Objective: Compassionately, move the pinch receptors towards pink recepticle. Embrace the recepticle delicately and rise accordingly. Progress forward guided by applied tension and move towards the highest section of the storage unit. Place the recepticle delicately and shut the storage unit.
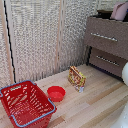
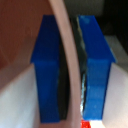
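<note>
Blue fingers (image 2: 50, 70) clamped on pink mug (image 2: 67, 55) rim; red basket (image 1: 25, 102), red bowl (image 1: 56, 93), dresser (image 1: 107, 42) top drawer pulled open.

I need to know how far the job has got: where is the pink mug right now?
In the exterior view the pink mug sits at the upper right, at the top of the dresser. The wrist view shows its rim pinched between the blue fingers.
</note>
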